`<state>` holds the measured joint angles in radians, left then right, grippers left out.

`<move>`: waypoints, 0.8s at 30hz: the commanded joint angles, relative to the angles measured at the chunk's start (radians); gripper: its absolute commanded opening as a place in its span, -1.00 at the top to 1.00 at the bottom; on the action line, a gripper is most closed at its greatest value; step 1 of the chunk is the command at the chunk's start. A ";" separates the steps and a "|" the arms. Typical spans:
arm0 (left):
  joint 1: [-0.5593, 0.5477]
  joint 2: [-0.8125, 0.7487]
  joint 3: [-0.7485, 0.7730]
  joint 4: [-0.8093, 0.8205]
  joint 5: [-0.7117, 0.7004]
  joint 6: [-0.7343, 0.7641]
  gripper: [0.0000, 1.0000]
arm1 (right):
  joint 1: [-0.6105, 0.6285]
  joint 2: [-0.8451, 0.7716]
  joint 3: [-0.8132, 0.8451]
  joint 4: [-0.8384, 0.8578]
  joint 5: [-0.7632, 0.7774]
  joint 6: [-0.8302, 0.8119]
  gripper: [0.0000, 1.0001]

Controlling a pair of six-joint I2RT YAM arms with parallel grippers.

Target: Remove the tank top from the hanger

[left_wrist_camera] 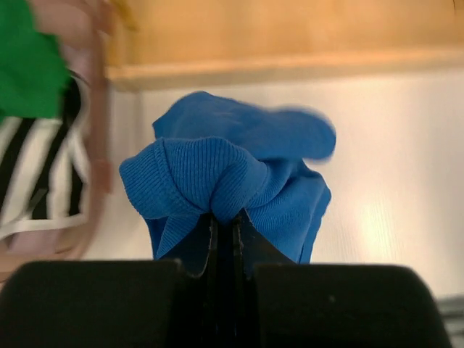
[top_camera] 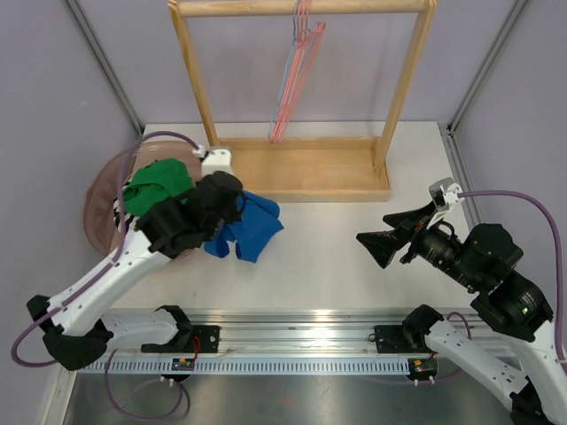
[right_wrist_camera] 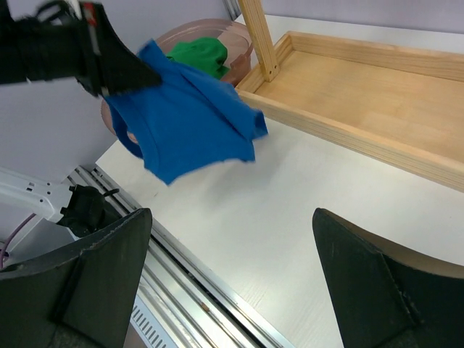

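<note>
top external: high, looking down on whole table [top_camera: 328, 257]
left wrist: close on tank top [left_wrist_camera: 225, 181]
right wrist: low, farther off
shared: tank top, rack base [right_wrist_camera: 348, 94]

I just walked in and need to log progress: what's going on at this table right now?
The left gripper is shut on a blue tank top, pinching a bunched fold so the cloth hangs from it between the wooden rack and the pink basket. The basket holds a green garment. The tank top is already off the hangers, which hang bare on the rack's rail. The right gripper is open and empty over the table.
</note>
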<state>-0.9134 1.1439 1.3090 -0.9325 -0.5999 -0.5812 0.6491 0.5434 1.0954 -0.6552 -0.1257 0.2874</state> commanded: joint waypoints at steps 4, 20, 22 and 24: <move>0.306 -0.085 0.199 -0.084 -0.002 0.147 1.00 | 0.007 0.015 0.037 0.043 -0.028 -0.011 -0.99; 1.048 0.083 0.243 -0.008 0.463 0.279 0.77 | 0.007 0.043 0.034 0.054 -0.043 -0.039 -0.99; 1.073 0.114 0.245 -0.017 0.473 0.276 0.05 | 0.007 0.041 0.031 0.048 -0.040 -0.042 -0.99; 1.088 0.122 0.249 -0.025 0.486 0.268 -0.80 | 0.007 0.046 0.035 0.040 -0.038 -0.045 -0.99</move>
<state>0.1547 1.2663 1.5482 -1.0142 -0.2043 -0.3237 0.6491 0.5777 1.1011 -0.6476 -0.1505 0.2649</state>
